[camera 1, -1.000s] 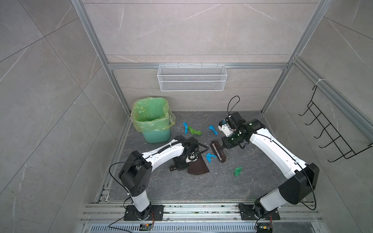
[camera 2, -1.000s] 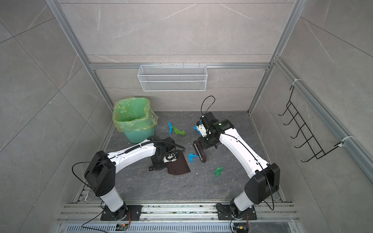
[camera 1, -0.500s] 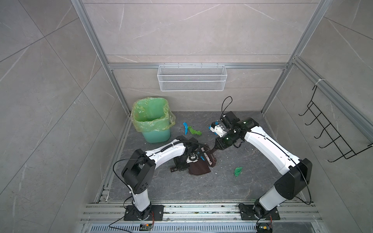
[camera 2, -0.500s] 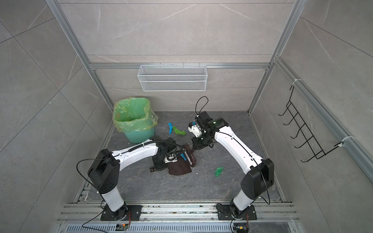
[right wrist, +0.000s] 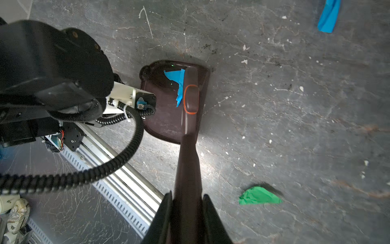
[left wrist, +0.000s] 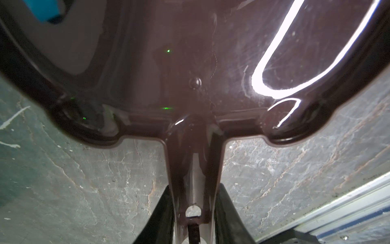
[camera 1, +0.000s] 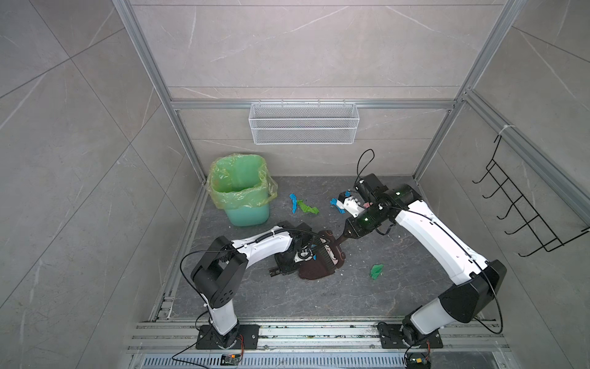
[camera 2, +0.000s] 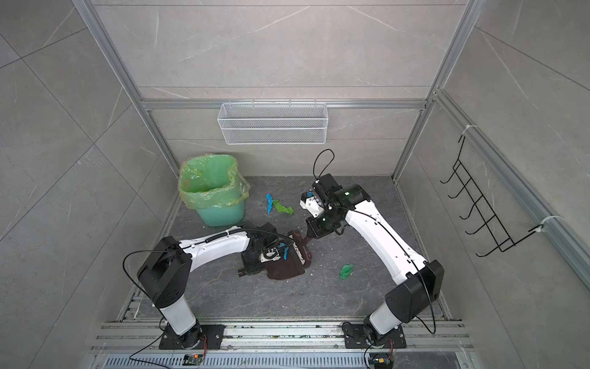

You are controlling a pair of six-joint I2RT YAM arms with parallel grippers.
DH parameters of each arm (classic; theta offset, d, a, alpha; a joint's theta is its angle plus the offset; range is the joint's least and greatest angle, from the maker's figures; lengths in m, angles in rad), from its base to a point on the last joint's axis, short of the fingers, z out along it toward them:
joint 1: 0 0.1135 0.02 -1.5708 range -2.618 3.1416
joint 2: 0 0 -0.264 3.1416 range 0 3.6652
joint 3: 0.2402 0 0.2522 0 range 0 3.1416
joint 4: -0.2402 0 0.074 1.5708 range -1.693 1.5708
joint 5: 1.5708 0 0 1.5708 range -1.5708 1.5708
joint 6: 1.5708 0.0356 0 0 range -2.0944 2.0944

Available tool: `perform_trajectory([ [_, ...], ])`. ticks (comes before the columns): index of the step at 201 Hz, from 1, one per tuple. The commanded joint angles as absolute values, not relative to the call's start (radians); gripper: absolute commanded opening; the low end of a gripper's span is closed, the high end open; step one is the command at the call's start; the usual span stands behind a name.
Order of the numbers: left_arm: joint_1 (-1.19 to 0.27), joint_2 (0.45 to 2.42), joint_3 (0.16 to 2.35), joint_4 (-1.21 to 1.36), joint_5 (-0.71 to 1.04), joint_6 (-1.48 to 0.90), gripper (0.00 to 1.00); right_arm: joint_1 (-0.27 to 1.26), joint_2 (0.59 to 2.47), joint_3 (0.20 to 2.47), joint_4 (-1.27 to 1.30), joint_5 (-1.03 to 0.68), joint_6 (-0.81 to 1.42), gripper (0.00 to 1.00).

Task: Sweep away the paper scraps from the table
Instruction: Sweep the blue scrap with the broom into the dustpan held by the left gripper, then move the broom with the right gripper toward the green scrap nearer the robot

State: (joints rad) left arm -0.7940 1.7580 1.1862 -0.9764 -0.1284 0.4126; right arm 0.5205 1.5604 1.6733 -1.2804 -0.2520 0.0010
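My left gripper [left wrist: 194, 188] is shut on the handle of a dark brown dustpan [camera 1: 319, 271] that lies flat on the table [camera 1: 319, 303]. My right gripper [right wrist: 187, 194] is shut on the handle of a matching brush [right wrist: 191, 99], whose head rests over the pan's mouth. A blue scrap [right wrist: 176, 79] lies inside the pan beside the brush. A green scrap [camera 1: 376, 271] sits on the table right of the pan. Further back, a blue scrap [camera 1: 293, 203] and a green scrap [camera 1: 307, 207] lie together, and another blue scrap [camera 1: 336, 204] shows by my right wrist.
A teal bin with a green liner [camera 1: 239, 191] stands at the back left corner. A white wire basket [camera 1: 303, 123] hangs on the back wall and a black hook rack [camera 1: 523, 204] on the right wall. Aluminium rails [camera 1: 319, 332] edge the front. Tiny white crumbs dot the table.
My right arm swept the brush leftward from beside the pan onto it, pushing the blue scrap into the dustpan. The left arm and dustpan stayed about where they were.
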Motion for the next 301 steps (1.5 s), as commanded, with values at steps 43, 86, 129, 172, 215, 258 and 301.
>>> perform_trajectory([
  [43, -0.799, 1.683, 1.160, -0.953, -0.124, 0.444, 0.00, 0.526, 1.447, 1.739, -1.547, 0.284, 0.252, 0.00],
  [86, -0.799, 1.668, 1.161, -0.962, -0.105, 0.477, 0.00, 0.525, 1.445, 1.715, -1.660, 0.524, 0.413, 0.00],
  [129, -0.817, 1.642, 1.156, -0.972, 0.002, 0.507, 0.00, 0.514, 1.444, 1.589, -1.651, 0.520, 0.485, 0.00],
  [172, -0.839, 1.616, 1.146, -0.976, 0.087, 0.529, 0.00, 0.498, 1.416, 1.445, -1.549, 0.431, 0.477, 0.00],
  [215, -0.858, 1.666, 1.169, -0.992, 0.036, 0.522, 0.00, 0.497, 1.402, 1.376, -1.429, 0.244, 0.446, 0.00],
  [258, -0.878, 1.731, 1.209, -1.030, -0.007, 0.497, 0.00, 0.497, 1.417, 1.367, -1.354, 0.128, 0.413, 0.00],
  [301, -0.894, 1.761, 1.242, -1.062, -0.031, 0.477, 0.00, 0.498, 1.442, 1.359, -1.293, 0.006, 0.375, 0.00],
])
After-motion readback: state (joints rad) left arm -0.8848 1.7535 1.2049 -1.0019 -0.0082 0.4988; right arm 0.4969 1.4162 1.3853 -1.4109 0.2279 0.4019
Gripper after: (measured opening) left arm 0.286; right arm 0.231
